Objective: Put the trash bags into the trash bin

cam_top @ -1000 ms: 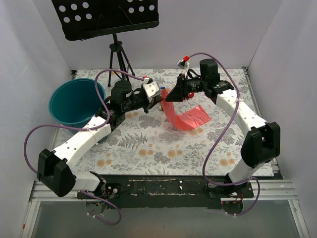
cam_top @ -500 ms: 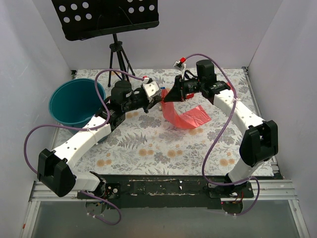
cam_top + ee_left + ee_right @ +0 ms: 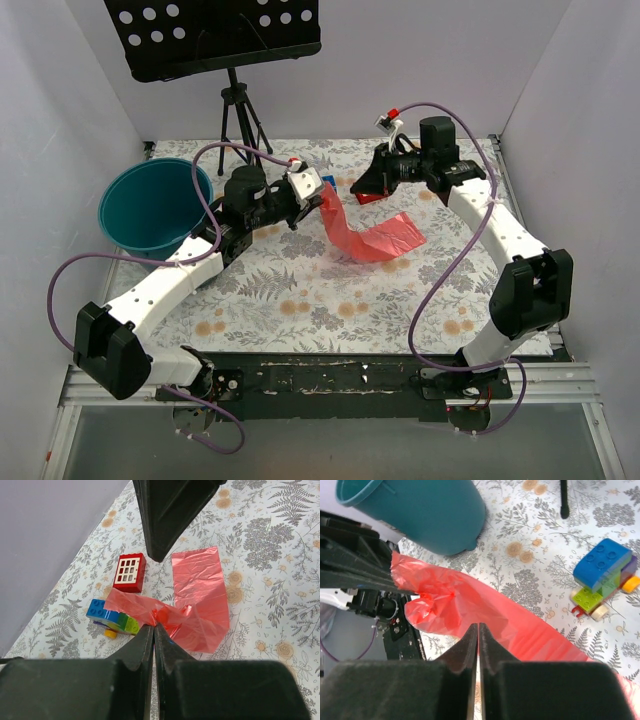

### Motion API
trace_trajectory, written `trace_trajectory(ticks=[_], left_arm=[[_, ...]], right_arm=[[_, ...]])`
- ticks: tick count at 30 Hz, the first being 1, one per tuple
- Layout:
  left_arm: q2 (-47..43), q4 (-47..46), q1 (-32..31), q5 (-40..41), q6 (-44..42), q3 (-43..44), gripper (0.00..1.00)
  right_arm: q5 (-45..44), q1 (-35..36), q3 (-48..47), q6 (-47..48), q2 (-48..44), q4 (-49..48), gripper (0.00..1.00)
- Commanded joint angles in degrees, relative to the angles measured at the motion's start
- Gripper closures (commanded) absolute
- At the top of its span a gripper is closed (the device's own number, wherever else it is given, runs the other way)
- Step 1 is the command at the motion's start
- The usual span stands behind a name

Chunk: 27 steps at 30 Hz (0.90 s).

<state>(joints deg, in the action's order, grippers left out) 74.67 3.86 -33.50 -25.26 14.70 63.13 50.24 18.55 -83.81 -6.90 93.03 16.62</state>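
Top external view: your left gripper [image 3: 320, 198], jaws pressed together, pinches one end of the bag [image 3: 378, 238] and holds it raised, the rest trailing on the table [image 3: 300, 295], presumably for carrying to the bin [image 3: 128, 190] well apart; your right gripper [image 3: 357, 190] hangs closed, apparently empty.

Right wrist view: trash bin [image 3: 435, 515] cropped by top edge; trash bag [image 3: 520, 625] runs off lower-right corner.

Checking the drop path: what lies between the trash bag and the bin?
In the top view, only the left arm and its cable, with the left gripper shut on the trash bag.
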Motion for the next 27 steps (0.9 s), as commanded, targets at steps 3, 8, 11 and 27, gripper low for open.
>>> trace_trajectory(ticks=[3,8,11,27], left_arm=[[-2.52,-2.36,0.01,-2.42,1.65,-0.12,1.00],[-1.99,-3.42,0.10,-4.01,2.00,0.50,1.00],[-1.55,-3.51,-0.08,-4.36,2.35,0.94,1.00],[-2.16,-0.44,-0.08,-2.61,0.43,0.59,1.00]], right_arm=[[8.55,2.45,-0.82,-6.55,-1.19,-5.72,0.49],[9.70,4.74,-0.74,-8.83,0.13,-8.09,0.41],[9.88,5.27,-0.39,-9.45,0.57,-8.36,0.41],[6.45,4.57,0.75,-6.38,-0.57,-7.22,0.99]])
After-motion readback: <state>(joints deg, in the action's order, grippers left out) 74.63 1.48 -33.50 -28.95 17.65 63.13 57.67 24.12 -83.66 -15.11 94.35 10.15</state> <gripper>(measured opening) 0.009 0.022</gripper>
